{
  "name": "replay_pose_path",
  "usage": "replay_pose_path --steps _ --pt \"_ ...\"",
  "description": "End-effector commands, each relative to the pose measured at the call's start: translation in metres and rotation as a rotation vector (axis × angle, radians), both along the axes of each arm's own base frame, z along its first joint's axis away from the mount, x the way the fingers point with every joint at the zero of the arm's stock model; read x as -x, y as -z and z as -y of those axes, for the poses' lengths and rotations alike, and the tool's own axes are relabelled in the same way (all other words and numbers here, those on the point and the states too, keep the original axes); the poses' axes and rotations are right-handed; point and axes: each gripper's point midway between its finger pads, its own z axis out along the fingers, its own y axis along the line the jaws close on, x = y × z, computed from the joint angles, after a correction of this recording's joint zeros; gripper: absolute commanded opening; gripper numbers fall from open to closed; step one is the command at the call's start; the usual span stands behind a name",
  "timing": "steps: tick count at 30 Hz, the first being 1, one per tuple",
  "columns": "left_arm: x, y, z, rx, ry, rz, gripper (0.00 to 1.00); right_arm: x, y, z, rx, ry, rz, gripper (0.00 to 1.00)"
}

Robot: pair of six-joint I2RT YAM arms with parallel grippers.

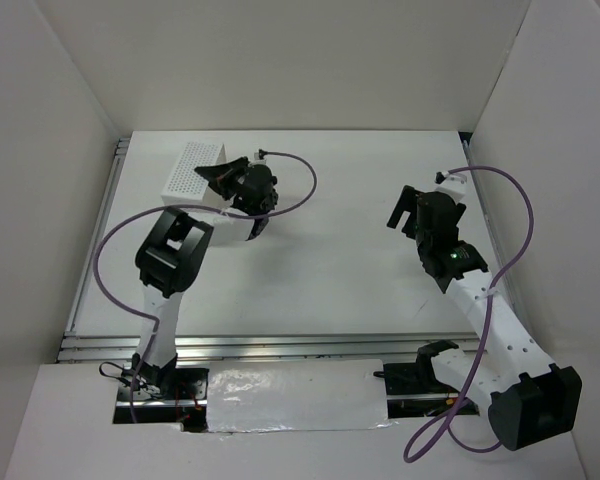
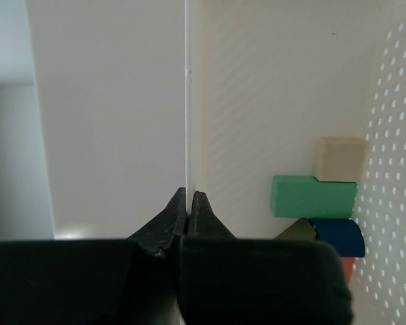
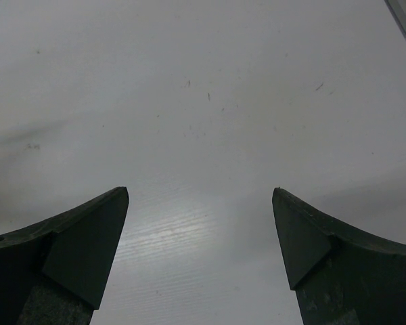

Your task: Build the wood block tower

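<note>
My left gripper (image 2: 189, 193) is shut on a thin white edge (image 2: 187, 101) of the white perforated box (image 1: 193, 170). In the top view it (image 1: 223, 178) sits at the box's right side. In the left wrist view, small blocks lie inside the box against its dotted wall (image 2: 394, 135): a cream block (image 2: 340, 159), a green block (image 2: 313, 196), a dark blue block (image 2: 338, 237), an olive block (image 2: 296, 232) and an orange-red one (image 2: 348, 267), partly hidden by my finger. My right gripper (image 1: 400, 208) (image 3: 200, 196) is open and empty over bare table.
The white table (image 1: 330, 280) is walled by white panels on the left, back and right. A metal rail (image 1: 280, 345) runs along the near edge. Purple cables loop beside both arms.
</note>
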Motion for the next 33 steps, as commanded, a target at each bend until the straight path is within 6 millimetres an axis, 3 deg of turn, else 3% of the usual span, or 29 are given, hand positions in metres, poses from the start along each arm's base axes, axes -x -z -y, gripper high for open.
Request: replay_pose_path --steps 1,8,11,12,13,14,16,33 --pt "0.020 -0.040 -0.005 -0.053 -0.061 0.079 0.00 -0.003 -0.017 0.001 0.010 0.011 0.039 0.94" --pt "0.015 -0.012 0.032 -0.149 0.041 -0.092 0.00 -0.003 -0.015 -0.002 0.022 0.005 0.026 0.94" --pt "0.016 -0.010 0.040 -0.115 0.073 -0.087 0.00 -0.003 -0.012 -0.005 0.020 -0.006 0.017 0.95" --pt "0.015 -0.010 0.045 -0.153 0.082 -0.168 0.00 -0.003 -0.012 -0.005 0.023 -0.007 0.015 0.94" --pt "0.013 -0.011 0.046 -0.089 0.082 -0.109 0.00 -0.003 -0.011 -0.006 0.025 -0.009 0.014 0.94" --pt "0.012 -0.006 0.048 -0.149 0.091 -0.225 0.00 -0.003 -0.012 -0.007 0.025 -0.012 0.015 0.94" --pt "0.010 -0.007 0.050 -0.084 0.099 -0.176 0.00 -0.003 -0.011 -0.007 0.026 -0.009 0.013 0.95" --pt "0.009 0.010 0.058 -0.128 0.105 -0.206 0.00 -0.001 -0.010 -0.009 0.048 -0.006 0.001 0.95"
